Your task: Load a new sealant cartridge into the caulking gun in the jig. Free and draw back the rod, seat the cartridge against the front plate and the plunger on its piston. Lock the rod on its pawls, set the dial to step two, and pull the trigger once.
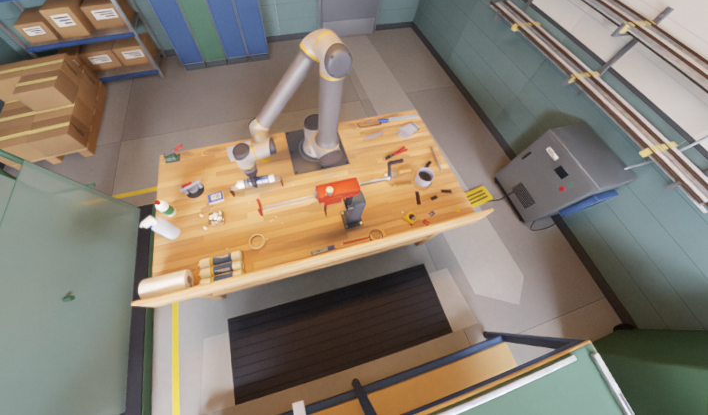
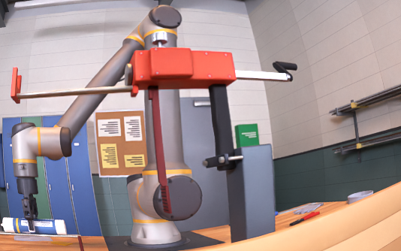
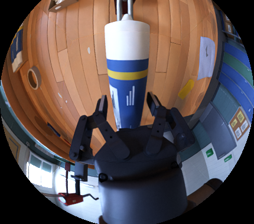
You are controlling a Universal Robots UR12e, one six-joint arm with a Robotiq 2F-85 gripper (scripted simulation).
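The white sealant cartridge point(image 3: 127, 70) with blue and yellow bands lies on its side on a low metal rest near the bench's back left, nozzle pointing away from the arm's base. My gripper point(image 3: 127, 104) is open and empty, its fingers straddling the cartridge point(image 1: 256, 181) from above point(image 2: 30, 220). The red caulking gun point(image 1: 337, 190) sits clamped in a grey jig point(image 1: 354, 210) at mid-bench, with its rod point(image 1: 378, 179) drawn back and the hooked handle point(image 2: 284, 67) far behind the body. The red front plate point(image 2: 15, 84) stands at the end of the empty cradle.
A small blue-labelled box point(image 1: 215, 197) and a tray of white bits point(image 1: 215, 217) lie just beyond the cartridge's nozzle. A tape roll point(image 1: 256, 241), spare cartridges point(image 1: 220, 266), a paper roll point(image 1: 165, 283) and bottles point(image 1: 163, 223) fill the bench's left front. A cup point(image 1: 424, 177) stands on the right.
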